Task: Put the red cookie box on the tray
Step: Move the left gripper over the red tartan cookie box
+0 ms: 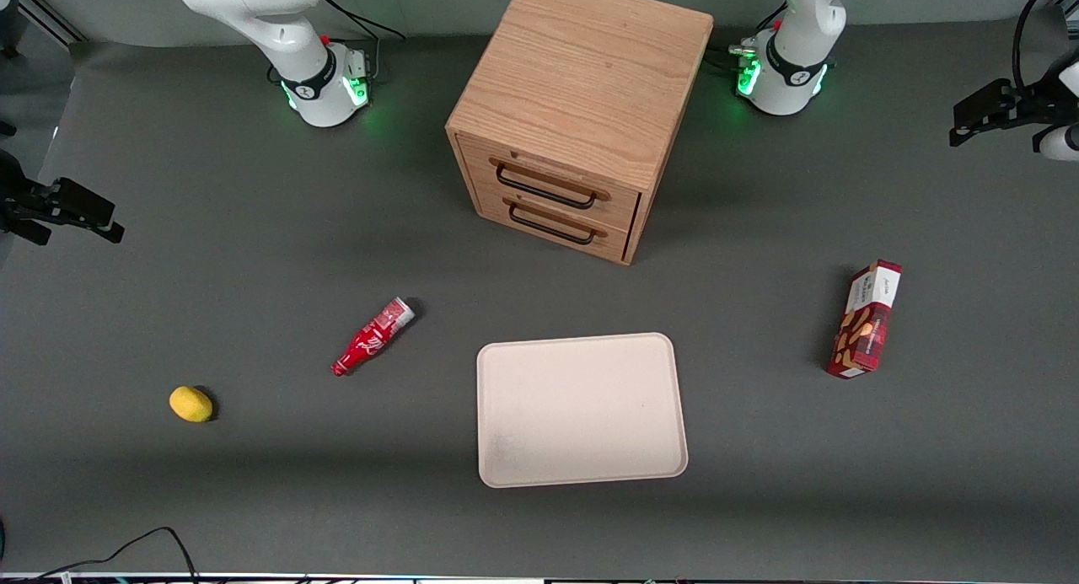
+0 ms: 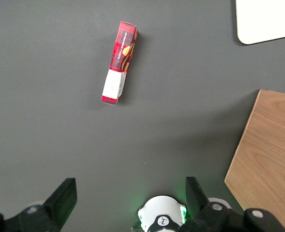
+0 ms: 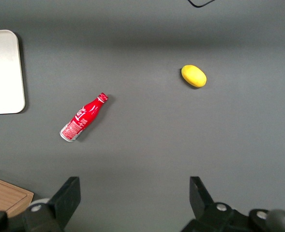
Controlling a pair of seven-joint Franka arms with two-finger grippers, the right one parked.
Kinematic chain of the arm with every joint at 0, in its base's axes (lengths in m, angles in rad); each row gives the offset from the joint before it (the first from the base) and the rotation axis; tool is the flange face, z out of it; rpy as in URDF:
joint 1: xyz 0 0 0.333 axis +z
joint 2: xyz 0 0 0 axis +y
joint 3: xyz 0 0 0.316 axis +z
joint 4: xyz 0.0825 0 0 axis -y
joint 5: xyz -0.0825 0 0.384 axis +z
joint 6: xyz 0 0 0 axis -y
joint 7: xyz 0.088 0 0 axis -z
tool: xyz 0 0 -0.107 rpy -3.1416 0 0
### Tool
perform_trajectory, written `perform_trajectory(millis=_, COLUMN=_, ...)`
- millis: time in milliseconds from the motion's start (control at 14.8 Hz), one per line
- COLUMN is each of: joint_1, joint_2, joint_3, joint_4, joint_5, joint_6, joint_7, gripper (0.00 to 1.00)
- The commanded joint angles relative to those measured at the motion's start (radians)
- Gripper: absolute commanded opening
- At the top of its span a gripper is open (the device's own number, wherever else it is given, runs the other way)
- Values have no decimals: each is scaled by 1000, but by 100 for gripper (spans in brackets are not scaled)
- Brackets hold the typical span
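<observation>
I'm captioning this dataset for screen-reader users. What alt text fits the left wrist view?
A red cookie box lies flat on the grey table, well clear of the open gripper above it. A corner of the cream tray and part of a wooden drawer cabinet also show.

Tray (image 1: 582,409) lower centre of front view, w/ red cookie box (image 1: 865,319) mid right, gripper (image 1: 982,112) upper right above it.
</observation>
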Motion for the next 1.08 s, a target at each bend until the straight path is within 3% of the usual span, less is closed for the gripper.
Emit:
perform_trajectory(millis=0, joint_1=13, joint_2=-4, joint_3=-16, joint_4=9, joint_5=21, joint_6=-10, joint_7=3, gripper=100)
perform_trajectory(millis=746, joint_1=13, joint_2=8, joint_3=-20, joint_4=20, joint_5=1, joint_6=-14, joint_7=-14, gripper=100)
perform_trajectory(millis=1017, joint_1=15, joint_2=78, joint_3=-11, joint_4=149, joint_5=1, joint_6=-27, joint_7=-9, gripper=100)
